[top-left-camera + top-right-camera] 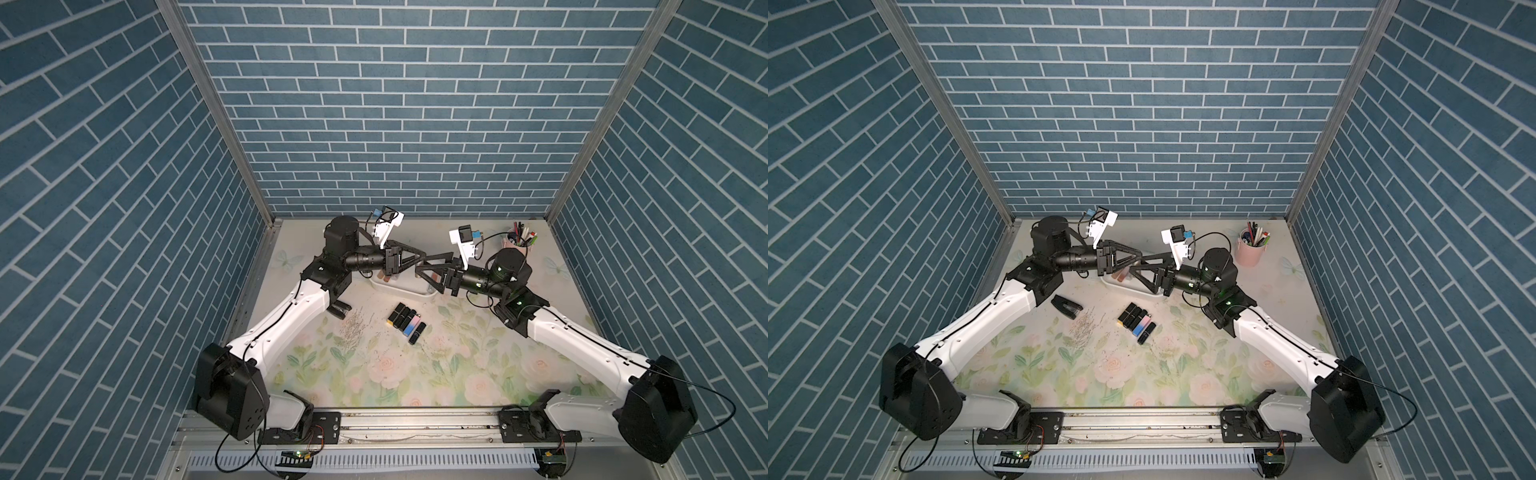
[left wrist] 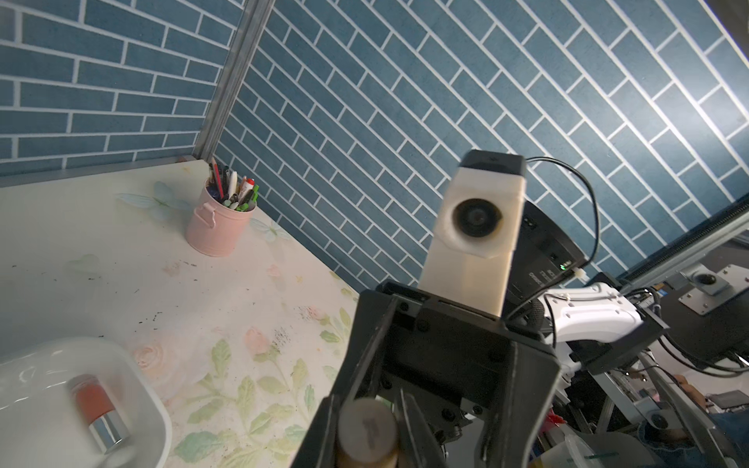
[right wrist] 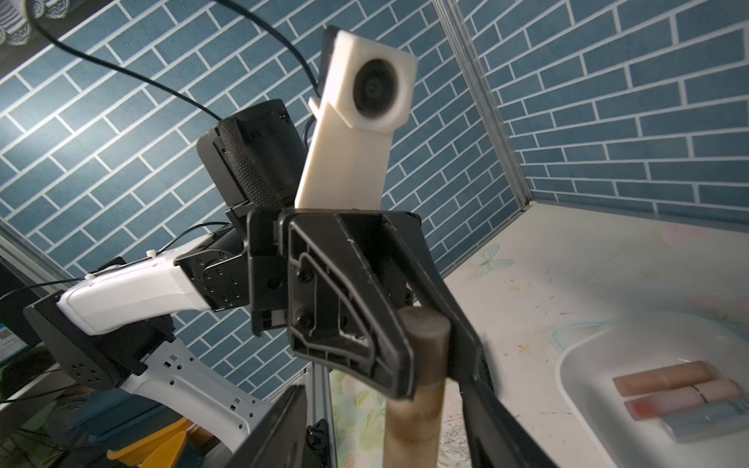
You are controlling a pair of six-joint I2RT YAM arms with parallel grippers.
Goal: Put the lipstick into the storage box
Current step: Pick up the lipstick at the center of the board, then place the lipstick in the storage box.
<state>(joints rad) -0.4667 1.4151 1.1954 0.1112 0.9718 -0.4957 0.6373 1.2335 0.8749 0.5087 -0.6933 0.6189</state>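
Look first to the left, where a small black part [image 1: 1066,306] lies on the flowered table [image 1: 1125,376] beside the left arm. Moving in, your left gripper [image 3: 423,340] reaches over the table's far half. Its jaws are pressed together on the lipstick [image 3: 413,409], a tan-brown tube pinched near one end; you see this best in the right wrist view. That lipstick is up in the air, off the table and not in the storage box [image 3: 565,364]. The white tub sits on the table, lower than the spot where the two grippers meet and close by it. Lipsticks already lie inside it: three lipstick tubes [image 3: 681,399] rest side by side, touching, and the left wrist view shows a blurred red lipstick [image 2: 97,405] with a silver end. In front of the tub, toward the robot, a short row of lipsticks [image 1: 406,323] lies on the table. They are packed side by side, mostly black, with a pink-and-blue one [image 1: 411,325] among them. Your right gripper [image 1: 422,265] faces the left one tip to tip. Its jaws are spread and stand on either side of the held tube, with a gap on each side in the right wrist view, so it grips nothing. Farthest right, near the back corner, a pink pen cup [image 1: 1250,254] full of pens stands upright, well apart from the tub
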